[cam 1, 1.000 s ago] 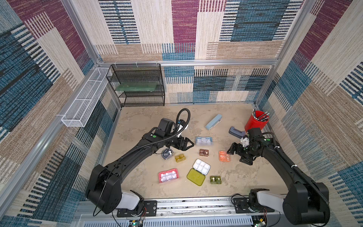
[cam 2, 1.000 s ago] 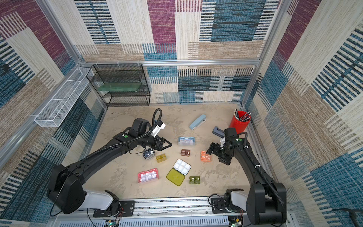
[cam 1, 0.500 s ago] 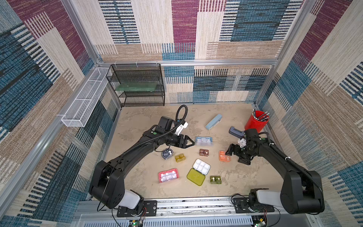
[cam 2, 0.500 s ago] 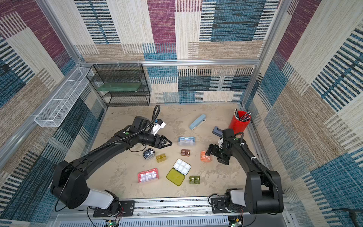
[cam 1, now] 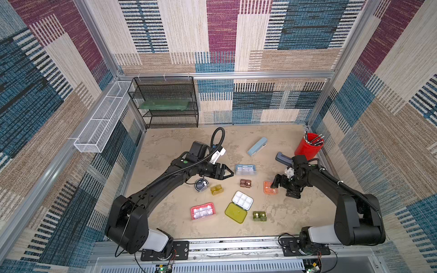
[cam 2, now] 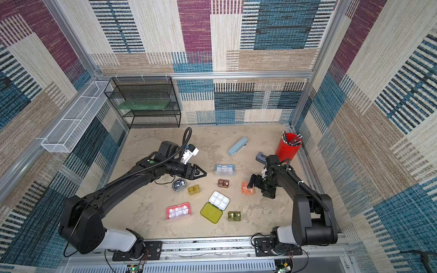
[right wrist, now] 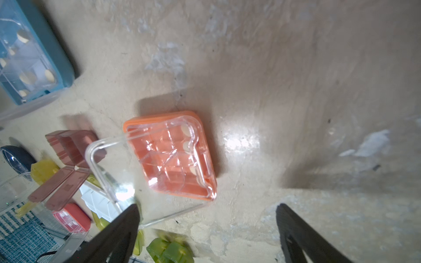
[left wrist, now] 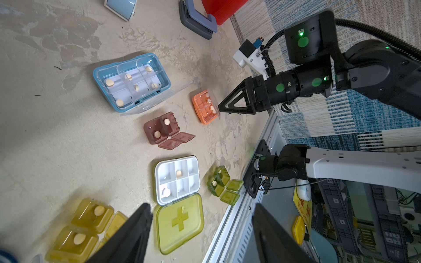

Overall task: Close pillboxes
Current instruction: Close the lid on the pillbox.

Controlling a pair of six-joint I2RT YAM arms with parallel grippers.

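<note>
Eight pillboxes on your table (cam 1: 165, 146), taken left to right. Farthest left is the round black box (cam 1: 201, 184), with the amber box (cam 1: 216, 189) just beside it: two cells side by side, both lids flipped out. The pink box (cam 1: 203, 211) lies nearer the front, long axis running left-right, slightly tilted.

Your left gripper (cam 1: 230, 174) hovers over the table between the black box and the light blue box (cam 1: 245, 169) — fingers apart, nothing between them, tips pointing right.

The light blue box has its long axis left-right, and its clear lid is folded out on the side facing the brown box (cam 1: 245, 183). That brown box has two cells in a left-right row, lids lying open.

The yellow-green box (cam 1: 242, 200) shows its white tray, with the tinted lid (cam 1: 236, 212) hinged open toward the front-left. The dark green box (cam 1: 259, 215) sits right of that lid, its lids open.

Farthest right is the orange box (cam 1: 270, 187), long axis front to back, clear lid standing up on its right side. Your right gripper (cam 1: 282, 189) is at that side — fingers spread wide, one fingertip (right wrist: 131, 211) at the lid's edge, gripping nothing.
</note>
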